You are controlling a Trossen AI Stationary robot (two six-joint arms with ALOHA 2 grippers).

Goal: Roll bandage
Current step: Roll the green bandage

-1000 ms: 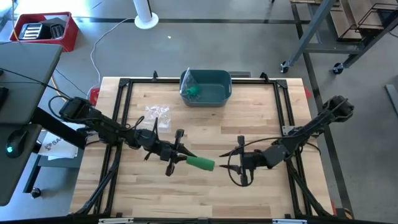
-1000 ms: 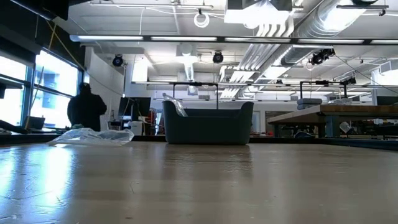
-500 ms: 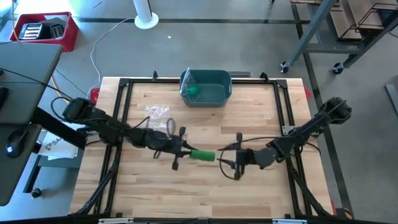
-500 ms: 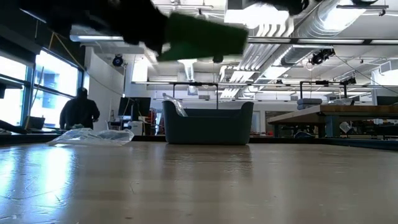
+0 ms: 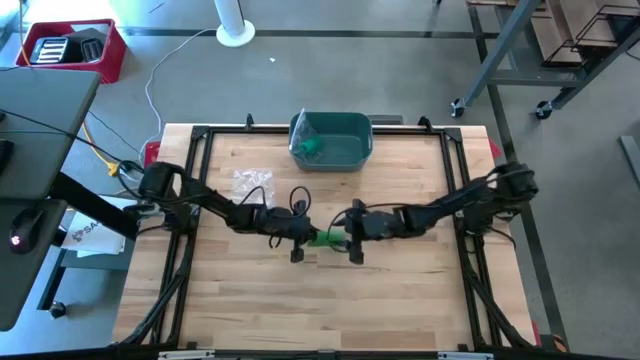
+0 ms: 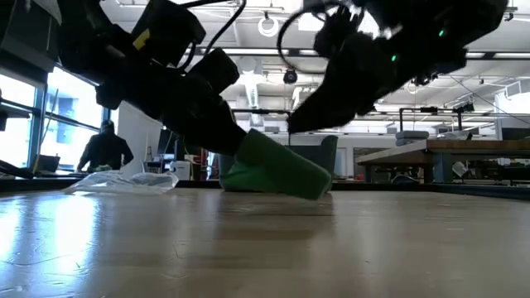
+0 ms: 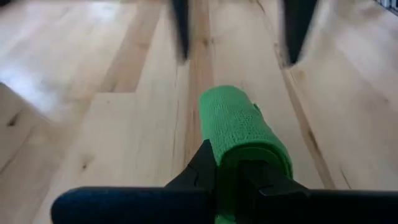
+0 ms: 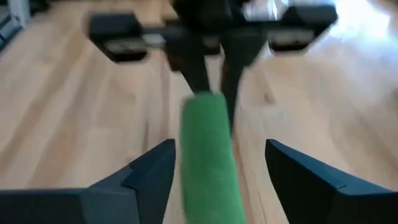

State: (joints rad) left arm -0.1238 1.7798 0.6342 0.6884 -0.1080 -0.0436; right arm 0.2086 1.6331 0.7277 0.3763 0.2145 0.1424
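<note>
The bandage is a green roll point(image 5: 326, 238) near the table's middle. My left gripper point(image 5: 308, 237) is shut on its left end. In the low view the roll point(image 6: 277, 168) slants down to the right, with its free end point(image 6: 316, 189) just over the wood; I cannot tell whether it touches. My right gripper point(image 8: 219, 146) stands open at the roll's right end. Its two fingers point(image 8: 155, 171) flank the free end without touching it. My left gripper pinches the roll's left end point(image 7: 244, 157) between its two fingers. The fingers come from the table's left, slanting down, and lie along the roll. The roll sticks out ahead of them, tilted down toward the right gripper.
A dark teal bin point(image 5: 332, 139) with something green inside stands at the table's far edge, in the middle. A crumpled clear plastic wrapper point(image 5: 252, 182) lies left of centre. A black frame point(image 5: 200, 135) rims the table. A person point(image 6: 103, 151) stands in the room behind.
My left gripper has come down and toward the far edge with the roll, which has sunk close to the table. My right gripper has moved toward the left and the far edge and down, so that its fingers now stand at the roll's free end.
</note>
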